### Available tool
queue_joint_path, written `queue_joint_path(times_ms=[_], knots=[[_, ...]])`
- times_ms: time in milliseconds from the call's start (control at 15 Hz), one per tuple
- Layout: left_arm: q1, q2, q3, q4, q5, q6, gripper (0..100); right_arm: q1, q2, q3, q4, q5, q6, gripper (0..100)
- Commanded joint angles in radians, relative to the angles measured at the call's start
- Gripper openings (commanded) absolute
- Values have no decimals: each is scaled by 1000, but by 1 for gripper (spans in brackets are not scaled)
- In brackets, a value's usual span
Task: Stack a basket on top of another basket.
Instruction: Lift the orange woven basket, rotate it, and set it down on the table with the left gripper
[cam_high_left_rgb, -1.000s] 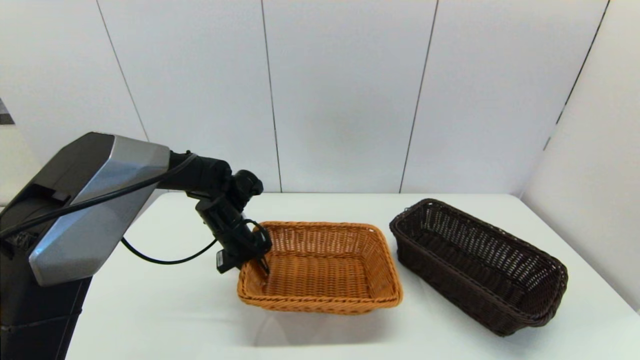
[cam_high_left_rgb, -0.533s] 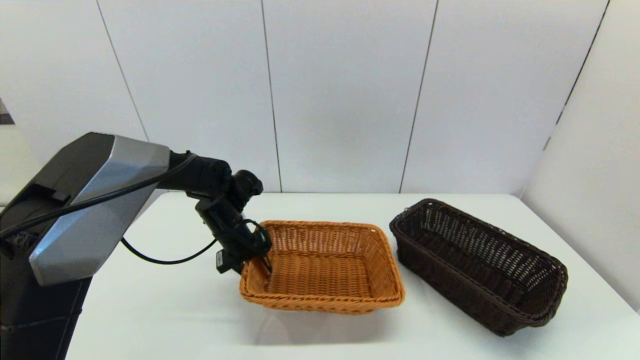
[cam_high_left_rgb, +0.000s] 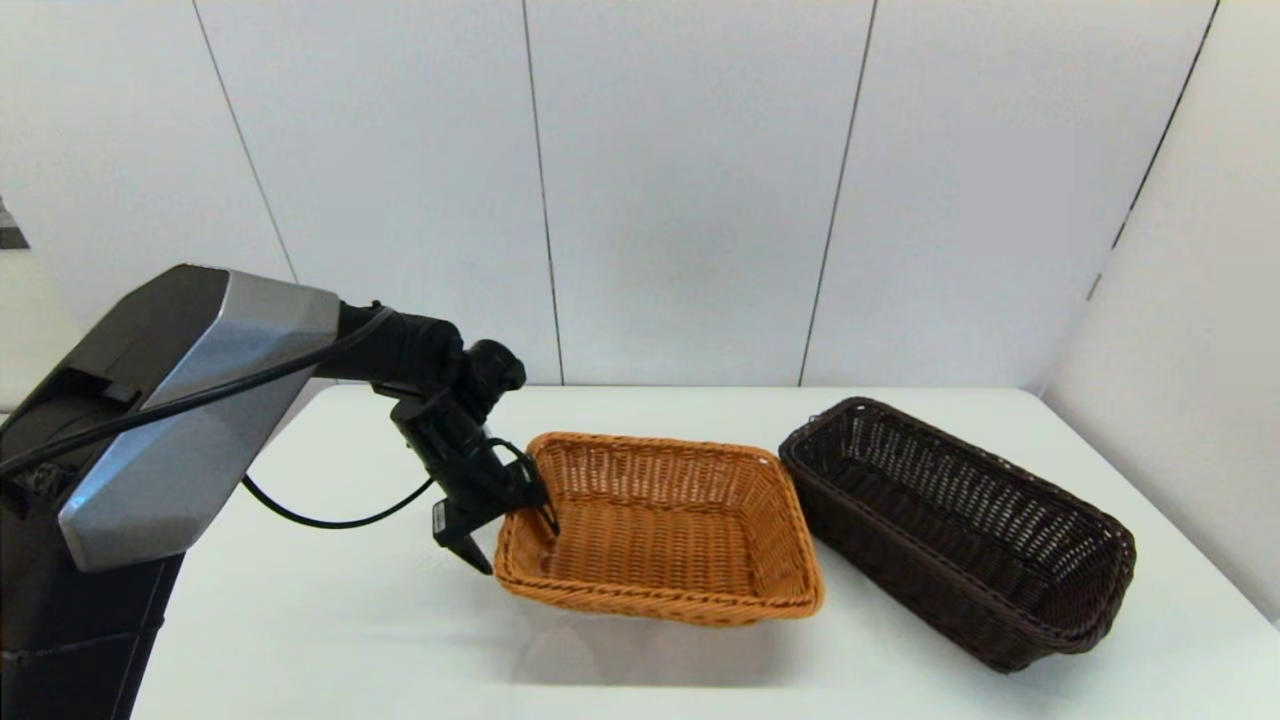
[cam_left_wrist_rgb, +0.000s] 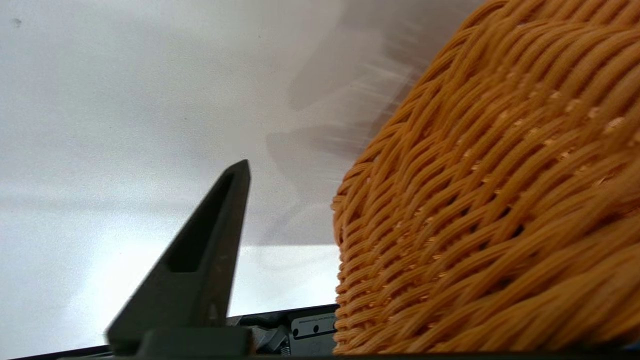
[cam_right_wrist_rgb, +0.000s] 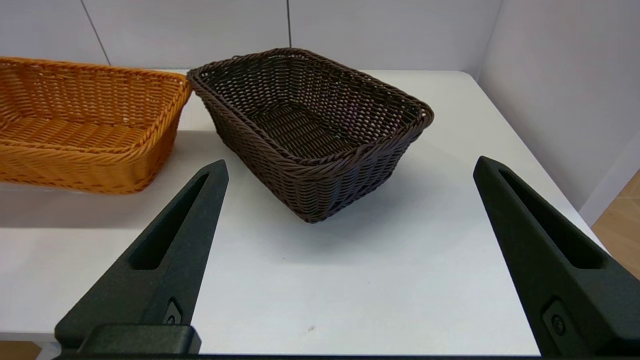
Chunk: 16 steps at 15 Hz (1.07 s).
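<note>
The orange-tan basket (cam_high_left_rgb: 660, 530) rests on the table with a shadow under it. My left gripper (cam_high_left_rgb: 515, 540) is opening around its left wall, one finger inside and one outside. In the left wrist view that woven wall (cam_left_wrist_rgb: 475, 200) fills one side, and only the outer finger (cam_left_wrist_rgb: 210, 250) shows. The dark brown basket (cam_high_left_rgb: 960, 530) rests on the table at the right. Its far-left corner is close against the orange basket's (cam_right_wrist_rgb: 90, 125) right rim. My right gripper (cam_right_wrist_rgb: 350, 165) hovers open in front of the dark basket (cam_right_wrist_rgb: 310, 125), low over the table and out of the head view.
The white table (cam_high_left_rgb: 300, 620) ends at a wall behind the baskets and a side wall at the right. My left arm and its cable (cam_high_left_rgb: 330, 515) reach in from the left. Bare table lies in front of both baskets.
The left gripper has opened, and the orange-tan basket has shifted a little to the right, closing the gap to the dark brown basket. The dark basket has not moved.
</note>
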Motion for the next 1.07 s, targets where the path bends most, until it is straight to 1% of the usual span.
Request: queue_joint_path(times_ms=[67,467,667,800,933,1067], knots=[[1,-2,-1,3,-2,-3,100,0,0,0,0,0,-1,100],[1,-36,-24,8,-5,1,100,0,0,0,0,0,-1,100],[1,-141,-22,15,-5,6,100,0,0,0,0,0,-1,100],[3,-292,-22,86,-2,15,100,0,0,0,0,0,-1,100],[3,-456,-13,169,1,61,100,0,0,0,0,0,-1,100],[-2,-634,38,227,27,100,100,0,0,0,0,0,-1,100]])
